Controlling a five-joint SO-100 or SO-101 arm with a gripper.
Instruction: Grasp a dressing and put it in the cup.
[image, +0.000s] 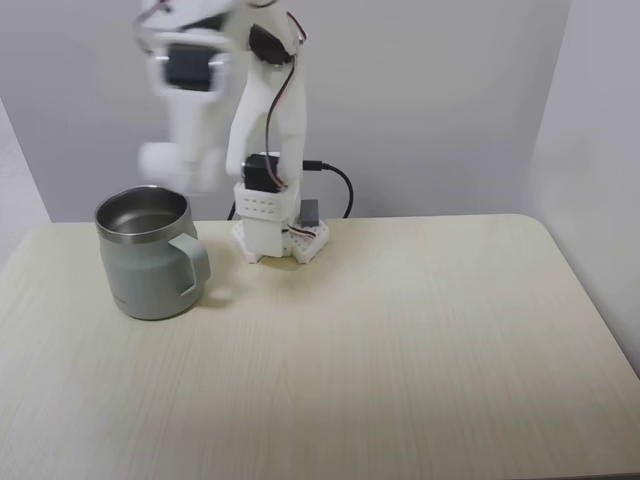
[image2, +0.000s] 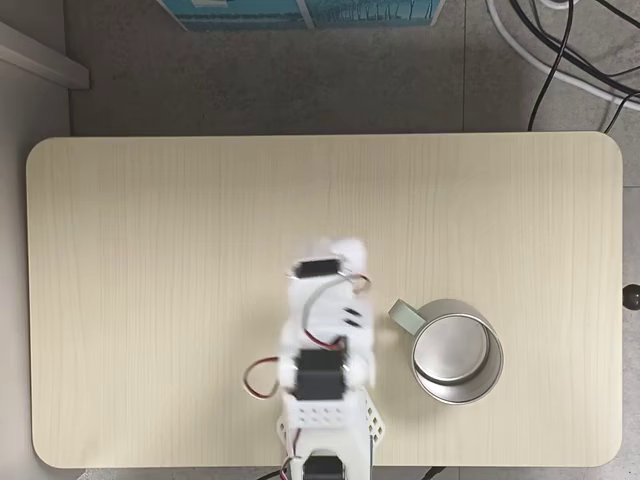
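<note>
On the pale woodgrain table (image: 400, 350), squat steel-lined cup (image: 150, 265); blurred claw (image: 180, 165), grip unreadable.

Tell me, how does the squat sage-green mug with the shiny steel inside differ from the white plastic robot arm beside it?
The sage-green mug is squat and low; the white robot arm rises well above it. The mug is green with a steel lining; the arm is white with black motors and wires. The mug looks sharp in both fixed views; the arm's upper part is blurred. Both stand on the pale wooden table.
</note>
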